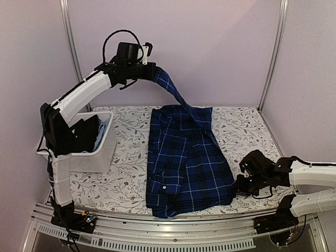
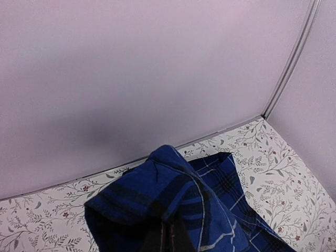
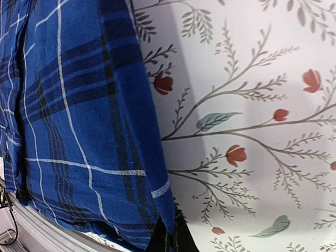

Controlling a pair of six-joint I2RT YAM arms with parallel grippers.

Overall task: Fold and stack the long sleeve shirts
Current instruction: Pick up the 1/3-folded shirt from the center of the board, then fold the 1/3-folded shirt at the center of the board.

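Note:
A navy blue plaid long sleeve shirt (image 1: pixel 184 163) lies spread along the middle of the floral table. Its sleeve (image 1: pixel 173 92) rises from the far end up to my left gripper (image 1: pixel 153 72), which hangs high near the back wall. In the left wrist view the left gripper (image 2: pixel 169 244) is shut, with bunched plaid cloth (image 2: pixel 157 194) draped over it. My right gripper (image 1: pixel 239 185) sits low at the shirt's near right corner. In the right wrist view the right gripper (image 3: pixel 170 242) is shut on the shirt's hem (image 3: pixel 79 105).
A white bin (image 1: pixel 105 152) stands at the table's left, beside the left arm, with dark and light-blue fabric (image 1: pixel 92 131) inside. A metal rail (image 1: pixel 173 231) runs along the near edge. Walls close the back and both sides.

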